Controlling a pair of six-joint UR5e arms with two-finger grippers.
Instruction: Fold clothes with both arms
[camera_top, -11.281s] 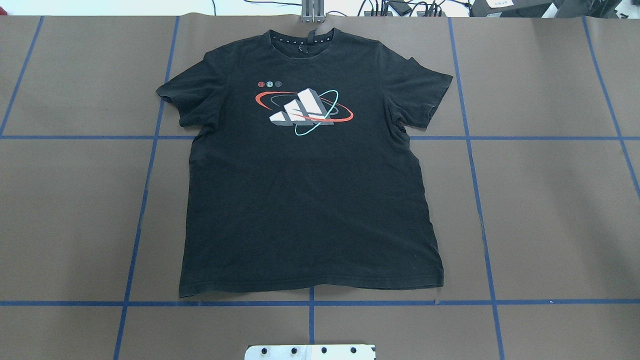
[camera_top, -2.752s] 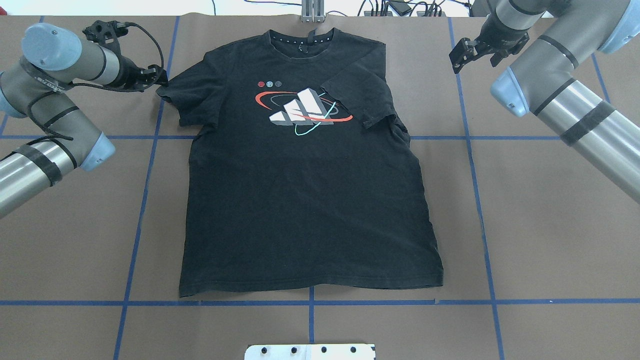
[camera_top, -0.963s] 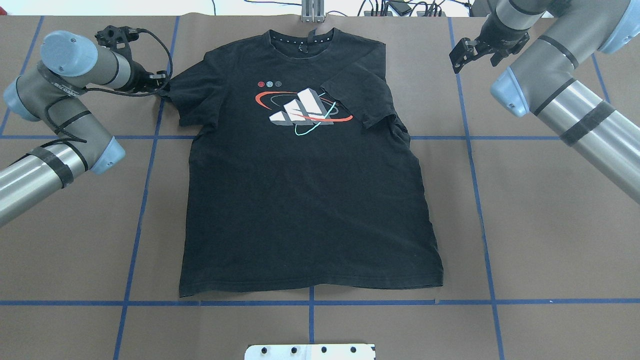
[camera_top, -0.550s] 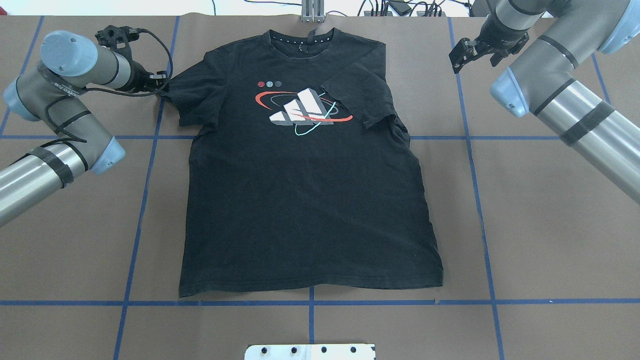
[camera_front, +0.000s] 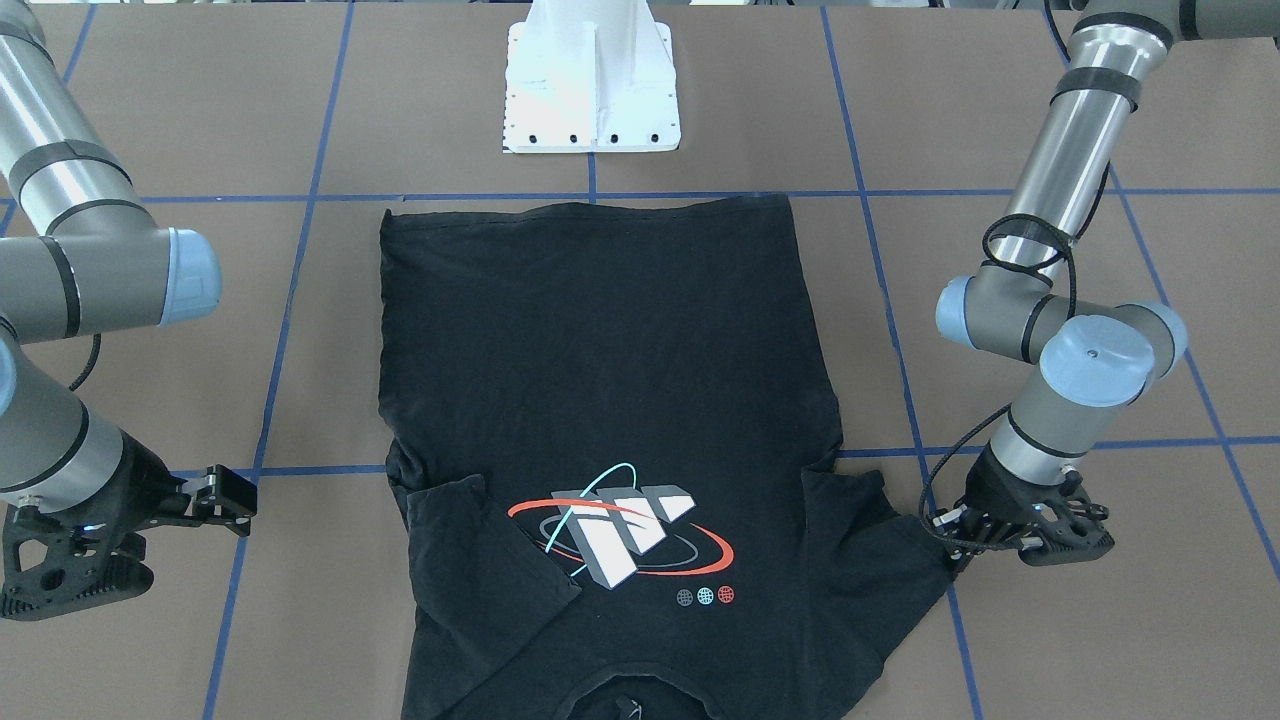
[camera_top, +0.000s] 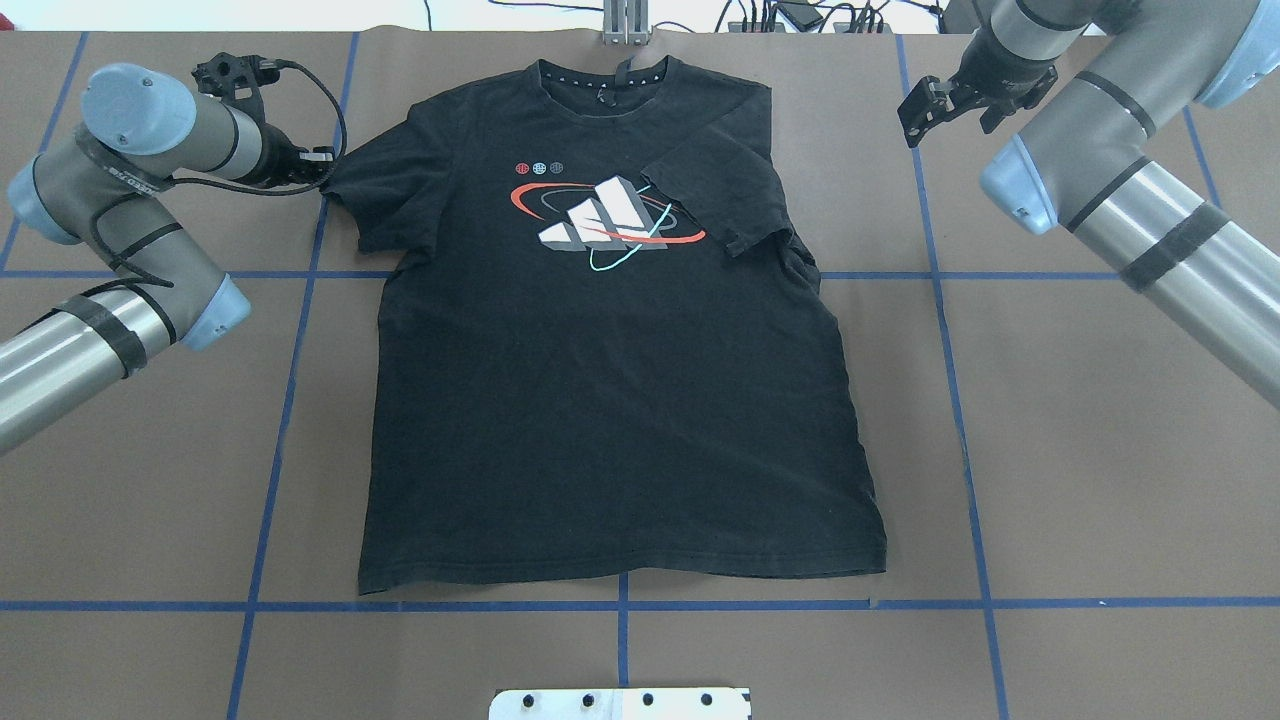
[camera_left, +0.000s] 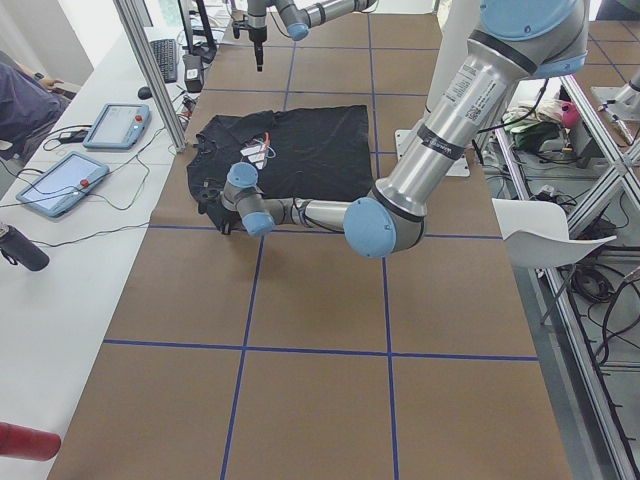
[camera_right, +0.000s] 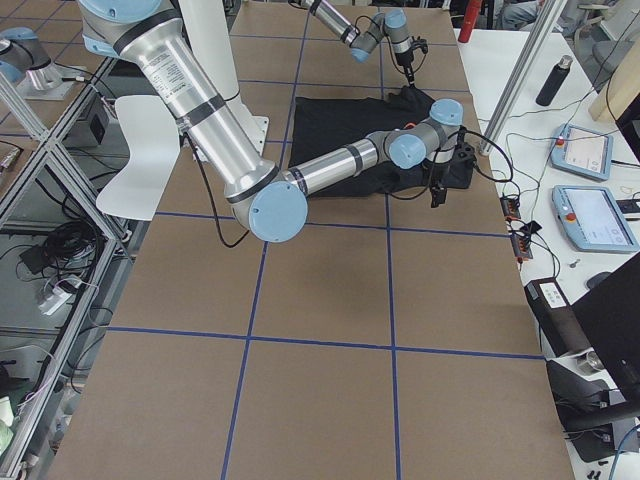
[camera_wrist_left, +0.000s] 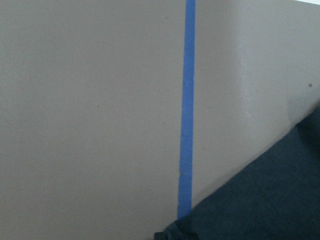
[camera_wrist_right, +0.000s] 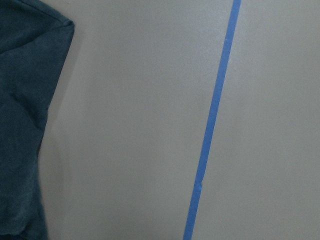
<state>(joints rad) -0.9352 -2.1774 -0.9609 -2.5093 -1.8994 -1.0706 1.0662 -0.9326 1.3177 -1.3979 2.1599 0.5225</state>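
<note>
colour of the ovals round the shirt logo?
One red, one cyan, around the logo; clearest in the overhead exterior view.

Bright, even overhead light; shadows soft; exterior views sharp (wrist views soft, hazy).

Brown table (camera_top: 1100, 450) gridded with tape, in a cluttered lab bay.
Blue tape lines (camera_top: 290, 400) divide the brown top into large rectangles. Along its far edge runs a white side bench (camera_left: 60, 290) carrying two tablets (camera_left: 116, 124), a keyboard (camera_left: 165, 58) and a dark bottle (camera_left: 22, 247); an aluminium post (camera_left: 150, 70) rises between bench and table. On the near side a white chair (camera_left: 545, 240) stands over loose floor cables (camera_left: 610, 300).
</note>
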